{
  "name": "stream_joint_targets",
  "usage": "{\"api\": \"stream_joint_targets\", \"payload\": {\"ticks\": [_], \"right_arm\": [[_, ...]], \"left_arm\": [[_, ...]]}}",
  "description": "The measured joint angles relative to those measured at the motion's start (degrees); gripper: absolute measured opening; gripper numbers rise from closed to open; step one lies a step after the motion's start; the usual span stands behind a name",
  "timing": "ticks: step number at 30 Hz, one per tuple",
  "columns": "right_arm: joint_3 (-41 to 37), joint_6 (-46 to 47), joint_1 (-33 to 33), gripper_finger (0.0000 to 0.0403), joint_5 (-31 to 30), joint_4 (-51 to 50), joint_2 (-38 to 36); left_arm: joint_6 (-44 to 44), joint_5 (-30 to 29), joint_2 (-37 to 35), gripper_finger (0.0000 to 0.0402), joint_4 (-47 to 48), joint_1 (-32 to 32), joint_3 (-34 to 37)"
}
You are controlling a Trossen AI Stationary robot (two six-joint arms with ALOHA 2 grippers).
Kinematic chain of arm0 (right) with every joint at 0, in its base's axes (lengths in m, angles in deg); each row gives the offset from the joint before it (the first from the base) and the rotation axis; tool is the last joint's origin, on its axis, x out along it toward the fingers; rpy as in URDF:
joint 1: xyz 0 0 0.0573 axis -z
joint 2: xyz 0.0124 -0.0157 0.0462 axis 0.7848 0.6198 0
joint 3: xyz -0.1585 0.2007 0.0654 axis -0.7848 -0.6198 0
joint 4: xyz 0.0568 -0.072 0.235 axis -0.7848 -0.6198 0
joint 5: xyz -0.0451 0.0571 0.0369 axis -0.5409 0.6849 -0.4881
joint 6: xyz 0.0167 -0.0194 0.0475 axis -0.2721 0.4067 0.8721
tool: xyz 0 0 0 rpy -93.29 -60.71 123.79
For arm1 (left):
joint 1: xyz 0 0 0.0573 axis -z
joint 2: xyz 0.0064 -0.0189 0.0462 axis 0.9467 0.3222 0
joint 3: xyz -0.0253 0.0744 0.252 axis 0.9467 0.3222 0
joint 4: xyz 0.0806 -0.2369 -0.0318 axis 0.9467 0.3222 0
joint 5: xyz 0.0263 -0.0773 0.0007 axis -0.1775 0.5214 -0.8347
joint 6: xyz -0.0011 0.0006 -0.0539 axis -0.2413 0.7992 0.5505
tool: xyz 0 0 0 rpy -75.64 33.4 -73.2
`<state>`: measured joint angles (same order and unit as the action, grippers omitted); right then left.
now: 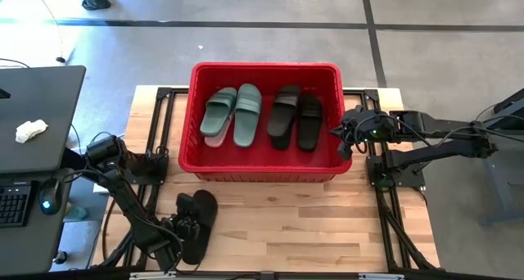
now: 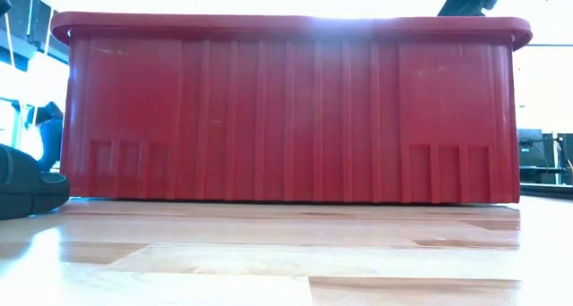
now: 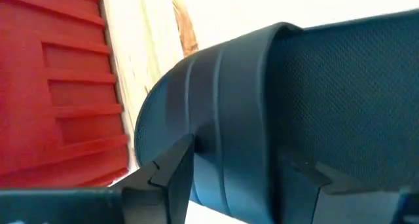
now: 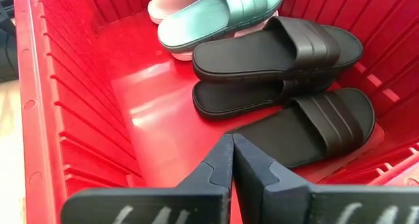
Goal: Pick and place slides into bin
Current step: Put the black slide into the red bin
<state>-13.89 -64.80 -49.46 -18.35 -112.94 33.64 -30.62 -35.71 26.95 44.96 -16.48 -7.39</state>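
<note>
We see a light wooden tabletop (image 1: 286,219) on a black frame. The red bin (image 1: 266,169) sits directly on it toward the far edge. A single black slide (image 1: 196,223) lies near the front-left edge.

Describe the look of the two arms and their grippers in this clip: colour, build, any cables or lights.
Both arms are dark, nearly black, built of slim tubular links with bulkier joint housings. The left gripper and right gripper each end in two flat, angular dark fingers with stepped edges. Thin black cables loop around the right wrist, where a small green light glows. No markings are legible.
</note>
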Motion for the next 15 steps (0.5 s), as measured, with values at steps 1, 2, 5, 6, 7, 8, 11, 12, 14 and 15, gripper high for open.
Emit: {"api": "stream_joint_targets", "payload": {"ticks": [1,2,5,6,7,8,11,12,14,15], "right_arm": [[0.0,0.0,0.0,0.0000,0.0,0.0,0.0],[0.0,0.0,0.0,0.0000,0.0,0.0,0.0],[0.0,0.2,0.0,0.0000,0.0,0.0,0.0],[0.0,0.2,0.0,0.0000,0.0,0.0,0.0],[0.0,0.2,0.0,0.0000,0.0,0.0,0.0],[0.0,0.2,0.0,0.0000,0.0,0.0,0.0],[0.0,0.2,0.0,0.0000,0.0,0.0,0.0],[0.0,0.2,0.0,0.0000,0.0,0.0,0.0],[0.0,0.2,0.0,0.0000,0.0,0.0,0.0],[0.0,0.2,0.0,0.0000,0.0,0.0,0.0]], "left_arm": [[0.0,0.0,0.0,0.0158,-0.2,0.0,0.0],[0.0,-0.1,0.0,0.0158,-0.3,0.0,0.0],[0.0,-0.1,0.0,0.0146,-0.8,0.0,0.0],[0.0,-0.2,0.0,0.0138,-1.1,0.0,0.0],[0.0,-0.3,0.0,0.0128,-1.4,0.0,0.0],[0.0,-0.3,0.0,0.0116,-1.7,0.0,0.0],[0.0,-0.3,0.0,0.0072,-2.3,0.0,0.0],[0.0,-0.4,0.0,0.0057,-2.6,0.0,0.0],[0.0,-0.7,0.0,0.0025,-3.2,0.0,0.0],[0.0,-0.7,0.0,0.0013,-3.3,0.0,0.0]]}}
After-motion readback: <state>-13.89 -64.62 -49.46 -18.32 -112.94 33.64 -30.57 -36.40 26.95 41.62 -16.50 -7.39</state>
